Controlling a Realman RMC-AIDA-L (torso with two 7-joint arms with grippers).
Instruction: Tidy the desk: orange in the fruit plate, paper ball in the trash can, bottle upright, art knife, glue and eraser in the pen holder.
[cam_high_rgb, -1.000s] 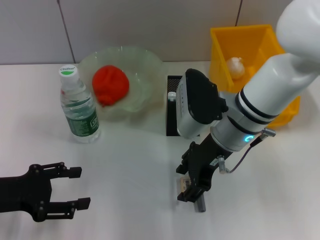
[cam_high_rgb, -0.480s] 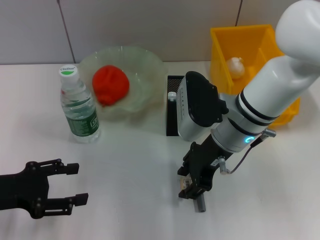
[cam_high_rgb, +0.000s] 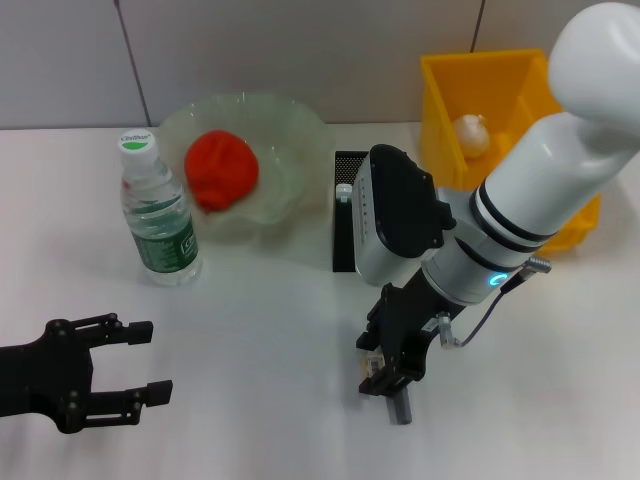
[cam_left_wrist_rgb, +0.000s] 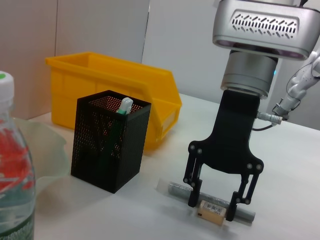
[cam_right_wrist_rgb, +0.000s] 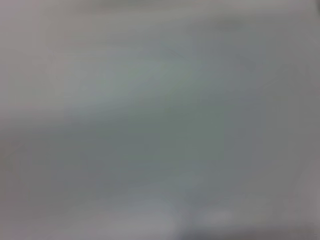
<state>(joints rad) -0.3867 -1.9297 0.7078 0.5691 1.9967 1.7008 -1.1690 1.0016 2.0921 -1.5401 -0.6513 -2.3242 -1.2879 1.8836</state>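
My right gripper is down at the table, also in the left wrist view. Its fingers stand either side of the eraser, with narrow gaps. The grey art knife lies just right of the eraser. The pen holder holds a green glue stick. In the head view the pen holder is partly hidden by my right arm. The orange lies in the fruit plate. The bottle stands upright. The paper ball is in the trash can. My left gripper is open and empty at the front left.
The trash can stands close to the right of the pen holder. The white table lies between my two grippers. The right wrist view shows only a grey blur.
My left gripper has barely moved. My right gripper stays over the eraser, its fingers slightly closer together.
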